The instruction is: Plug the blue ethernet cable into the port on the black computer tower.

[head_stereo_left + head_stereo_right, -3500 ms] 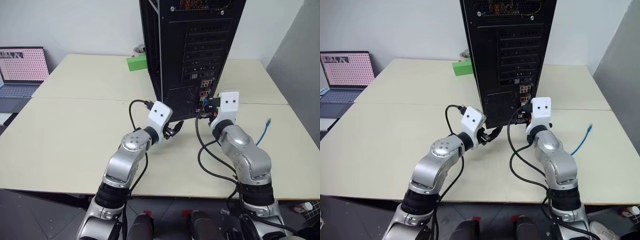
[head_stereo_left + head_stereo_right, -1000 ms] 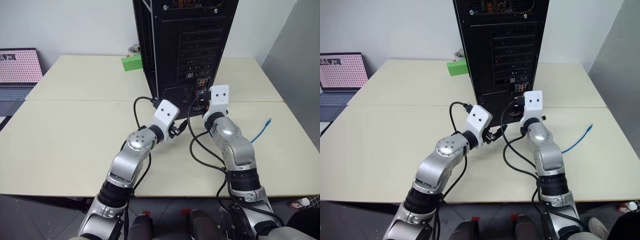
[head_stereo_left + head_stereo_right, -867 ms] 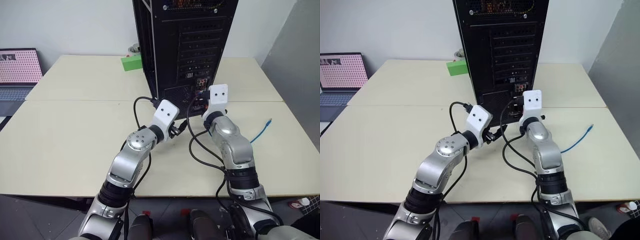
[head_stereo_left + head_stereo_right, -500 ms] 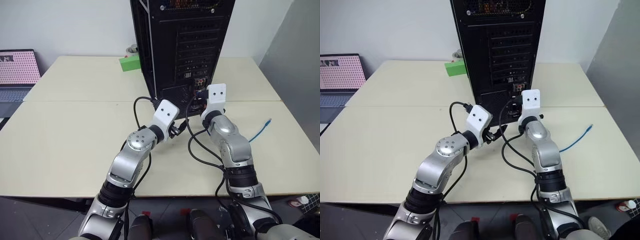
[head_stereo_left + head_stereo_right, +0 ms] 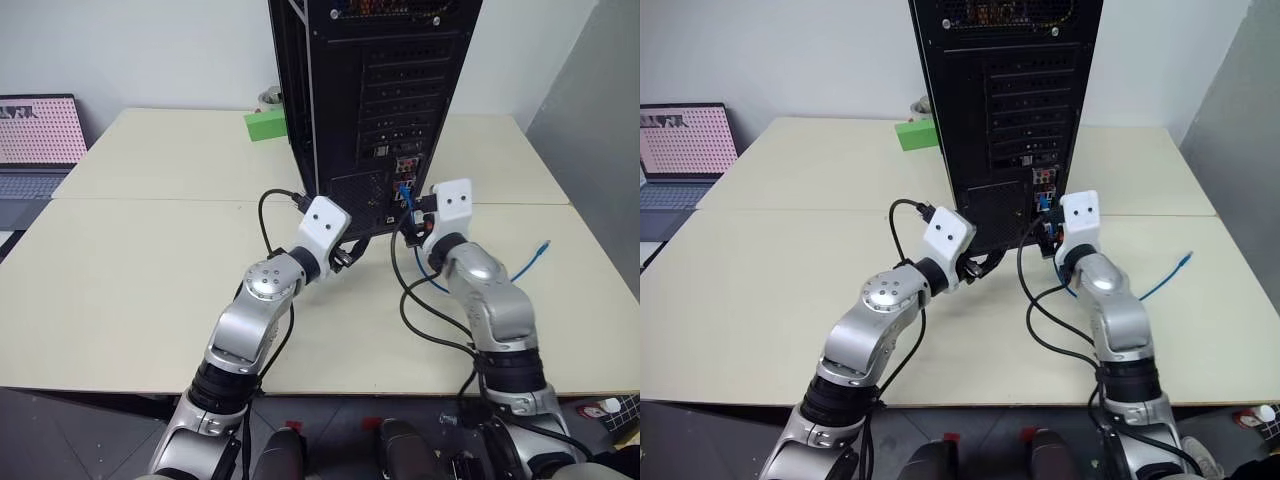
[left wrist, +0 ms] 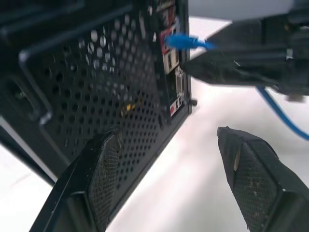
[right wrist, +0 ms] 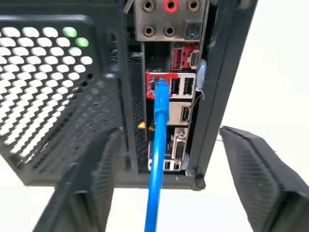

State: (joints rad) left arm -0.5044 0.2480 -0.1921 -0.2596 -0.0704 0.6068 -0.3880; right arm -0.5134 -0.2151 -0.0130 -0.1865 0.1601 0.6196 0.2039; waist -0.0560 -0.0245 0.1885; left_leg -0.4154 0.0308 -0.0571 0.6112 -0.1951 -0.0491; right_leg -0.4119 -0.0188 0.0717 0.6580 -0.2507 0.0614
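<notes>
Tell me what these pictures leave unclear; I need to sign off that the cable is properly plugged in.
- Whether the blue ethernet cable has latched in the port: right wrist view, the plug's clip is too small to see.
- The black computer tower: its top is cut off by the upper edge in both eye views.
- The cable's middle stretch: hidden behind the right arm in the eye views.
- The port's labels: too small to read.

Blue ethernet cable [image 7: 158,159] — plugged into tower [image 7: 58,96] port [image 7: 155,88]
</notes>
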